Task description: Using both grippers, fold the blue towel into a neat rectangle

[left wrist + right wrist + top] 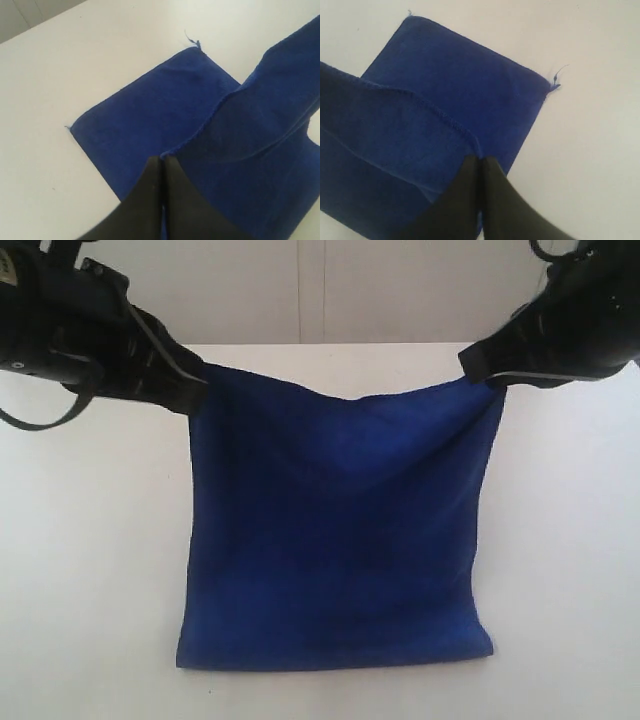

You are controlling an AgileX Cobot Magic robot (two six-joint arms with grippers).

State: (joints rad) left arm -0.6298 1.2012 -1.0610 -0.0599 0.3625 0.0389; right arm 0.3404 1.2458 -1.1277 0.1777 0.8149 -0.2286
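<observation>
Left hand (162,160) and right hand (480,160) each pinch a raised blue towel (340,540) corner — rest lies flat.

Bright, even light washes out the white table (90,590), shadows are faint, and the near black fingers (187,212) look soft-edged.

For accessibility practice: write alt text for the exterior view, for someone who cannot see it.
The left tool and right tool hold a blue towel up by two corners; its top edge sags, its lower part lies on a white table.
</observation>
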